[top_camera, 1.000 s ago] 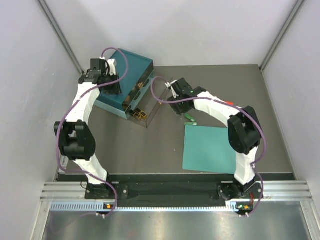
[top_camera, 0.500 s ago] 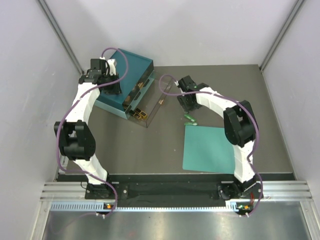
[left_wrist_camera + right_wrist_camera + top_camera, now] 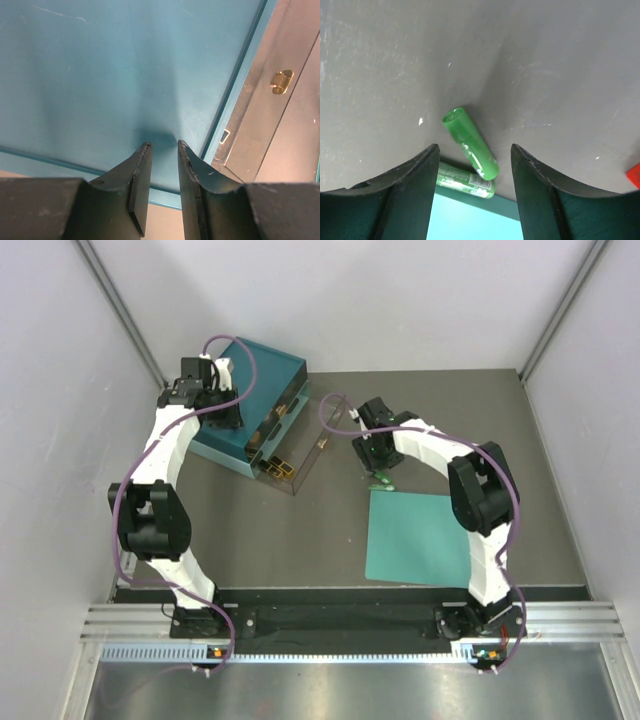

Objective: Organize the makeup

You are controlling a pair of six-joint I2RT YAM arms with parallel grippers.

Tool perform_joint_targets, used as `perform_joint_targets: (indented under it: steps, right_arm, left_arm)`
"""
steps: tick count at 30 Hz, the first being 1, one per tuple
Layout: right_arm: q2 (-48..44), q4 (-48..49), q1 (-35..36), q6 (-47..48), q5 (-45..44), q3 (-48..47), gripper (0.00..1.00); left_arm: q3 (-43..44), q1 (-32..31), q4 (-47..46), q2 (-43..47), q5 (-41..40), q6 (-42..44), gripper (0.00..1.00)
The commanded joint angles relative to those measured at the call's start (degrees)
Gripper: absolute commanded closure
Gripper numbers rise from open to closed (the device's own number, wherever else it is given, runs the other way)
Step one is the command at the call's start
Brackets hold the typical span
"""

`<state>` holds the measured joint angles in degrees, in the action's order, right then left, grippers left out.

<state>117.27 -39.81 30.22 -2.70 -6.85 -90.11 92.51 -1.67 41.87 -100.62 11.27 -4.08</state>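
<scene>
Two slim green tubes lie on the grey table at the far edge of the teal mat (image 3: 420,535). In the right wrist view one green tube (image 3: 470,144) lies slantwise and the other (image 3: 465,182) lies along the mat's edge (image 3: 470,220). My right gripper (image 3: 475,150) is open and empty, with its fingers on either side of the tubes and just above them (image 3: 381,479). My left gripper (image 3: 162,145) hangs over the lid of the teal box (image 3: 100,75), with its jaws a narrow gap apart and nothing between them. The other makeup is not clearly visible.
The teal box (image 3: 255,375) stands at the back left. A clear organizer (image 3: 300,465) with gold-brown items sticks out from its front. A small red thing (image 3: 635,176) lies at the right edge of the right wrist view. Grey walls enclose the table.
My right gripper has swung right and toward the near side, coming down over the green tubes. The left arm has not moved.
</scene>
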Motion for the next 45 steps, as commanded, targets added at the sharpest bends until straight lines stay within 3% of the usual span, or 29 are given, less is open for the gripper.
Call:
perform_joint_targets:
  steps: [1,10,13,14,17,24,33,45]
  right_arm:
    - [-3.55,2.19,0.19,-1.08,2.19,1.95,0.41]
    - [0.76,3.60,0.02,-2.84,-0.44,3.18,0.57]
    - [1.82,4.22,0.11,-3.19,-0.53,2.92,0.71]
    - [1.91,4.83,0.11,-3.19,-0.53,2.83,0.83]
    - [2.34,5.27,-0.07,-3.36,-0.62,1.60,0.97]
    - [1.64,4.05,-0.25,-4.68,0.87,-5.33,1.00]
    - [0.15,6.41,-0.16,-12.05,12.82,-16.06,1.00]
    - [7.35,10.02,3.53,-19.98,23.28,-28.00,0.99]
  left_arm:
    - [-4.97,-0.88,11.48,-6.08,0.51,0.03,0.67]
    - [-4.88,-0.88,12.01,-5.90,-0.02,0.65,0.66]
    - [-4.71,-0.88,12.01,-5.91,0.25,0.65,0.66]
    - [-4.71,-0.88,12.18,-5.91,0.33,0.56,0.66]
    - [-4.62,-0.88,12.18,-5.91,0.95,0.56,0.66]
    - [-3.92,-0.88,12.54,-6.34,0.77,0.56,0.66]
    - [-2.69,-1.05,13.06,-7.40,1.04,0.56,0.66]
    - [-2.07,-1.23,13.24,-7.57,0.86,0.56,0.66]
